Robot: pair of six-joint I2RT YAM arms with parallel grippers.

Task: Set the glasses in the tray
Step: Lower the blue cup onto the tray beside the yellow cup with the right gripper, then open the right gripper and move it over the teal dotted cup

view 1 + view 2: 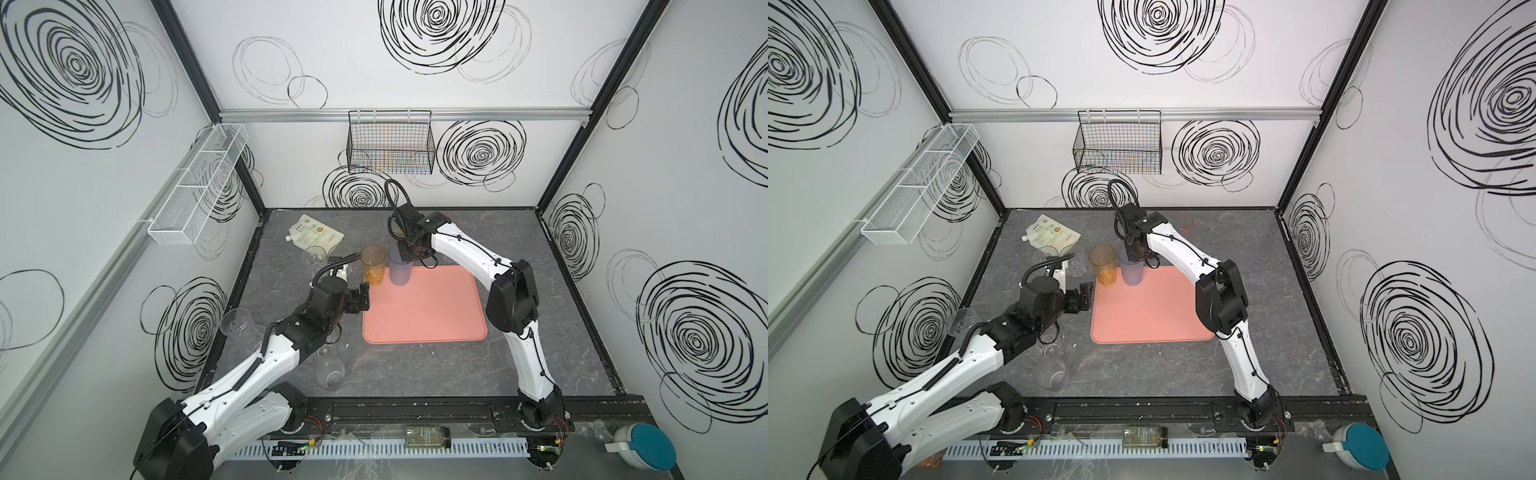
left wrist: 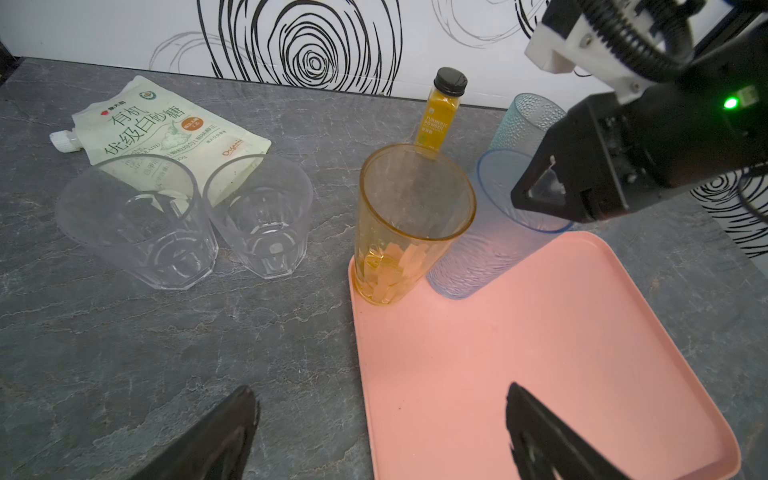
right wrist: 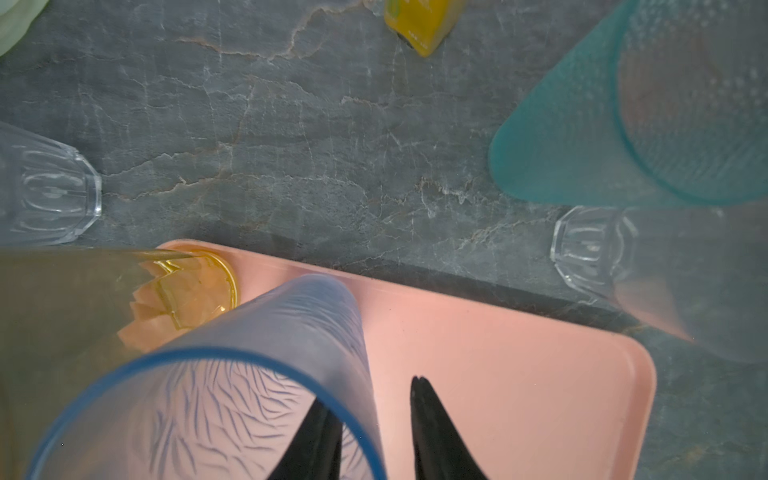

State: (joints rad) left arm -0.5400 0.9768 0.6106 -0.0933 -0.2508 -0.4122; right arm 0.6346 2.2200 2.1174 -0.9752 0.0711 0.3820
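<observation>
Two glasses, the orange glass (image 1: 372,266) and the blue glass (image 1: 400,268), are standing on the tray (image 1: 428,316) at its far left corner in both top views. The right gripper (image 1: 409,249) is hanging over the blue one, and the left gripper (image 1: 363,297) is hovering by the tray's left edge.

Through the left wrist camera, the left jaws are gaping wide, gripping nothing, while two clear glasses (image 2: 137,224) are waiting on the table (image 2: 124,353).

Through the right wrist camera, the right jaws are straddling the blue rim, parted, the outer finger clear of the wall: seemingly the release step. The next move is calling for a straight lift out without tipping it, then a reach for the teal glass (image 3: 623,124).
</observation>
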